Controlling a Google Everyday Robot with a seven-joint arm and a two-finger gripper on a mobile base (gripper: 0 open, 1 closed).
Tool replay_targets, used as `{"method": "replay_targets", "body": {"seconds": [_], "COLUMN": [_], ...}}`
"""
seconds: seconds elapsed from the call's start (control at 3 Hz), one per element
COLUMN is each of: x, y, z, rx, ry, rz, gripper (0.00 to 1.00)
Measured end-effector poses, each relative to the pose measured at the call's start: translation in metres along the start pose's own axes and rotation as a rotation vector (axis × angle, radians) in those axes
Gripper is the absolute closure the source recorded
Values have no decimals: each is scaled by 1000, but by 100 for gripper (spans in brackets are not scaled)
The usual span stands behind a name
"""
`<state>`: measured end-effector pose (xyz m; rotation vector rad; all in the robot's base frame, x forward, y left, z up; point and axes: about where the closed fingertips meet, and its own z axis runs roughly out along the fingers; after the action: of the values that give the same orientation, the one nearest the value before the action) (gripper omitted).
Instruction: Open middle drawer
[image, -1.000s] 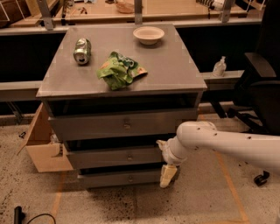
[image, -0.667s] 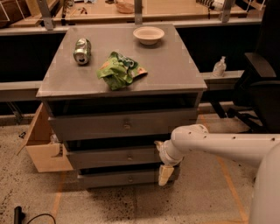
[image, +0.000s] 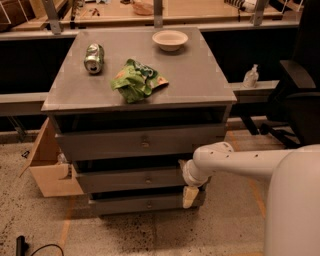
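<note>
The gripper (image: 189, 196) hangs low at the right end of the grey cabinet (image: 200, 80), its pale tip in front of the right edge of the bottom drawer (image: 140, 204) and just under the right end of the middle drawer (image: 120, 180); whether it is spread or pressed together cannot be told from here. The middle drawer sits second of the three, beneath the deeper top drawer (image: 115, 144), with its small round knob (image: 148, 178) well to the left of the gripper and untouched. Against the view a second ago, the gripper is in nearly the same spot, but the white arm (image: 235, 162) behind it has swung in: its rounded wrist joint lies a little further left, and a broad white link now fills the lower right corner. The middle drawer's front shows no clear shift since then. On the cabinet top, the can (image: 94, 51), the crumpled green bag (image: 136, 81) and the bowl (image: 170, 39) lie where they lay before, well apart from one another. The cardboard box (image: 47, 170) stands on the floor against the cabinet's left side, and a dark chair (image: 300, 95) stands at the right
</note>
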<state>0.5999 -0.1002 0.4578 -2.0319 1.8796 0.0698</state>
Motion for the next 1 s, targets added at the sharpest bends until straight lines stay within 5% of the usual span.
{"method": "replay_targets", "body": {"seconds": [0.67, 1.0], "x": [21, 25], "y": [-12, -18], "z": [10, 16], "rx": [0, -2], "ry": [73, 79], "rz": [19, 28], "gripper": [0, 16]}}
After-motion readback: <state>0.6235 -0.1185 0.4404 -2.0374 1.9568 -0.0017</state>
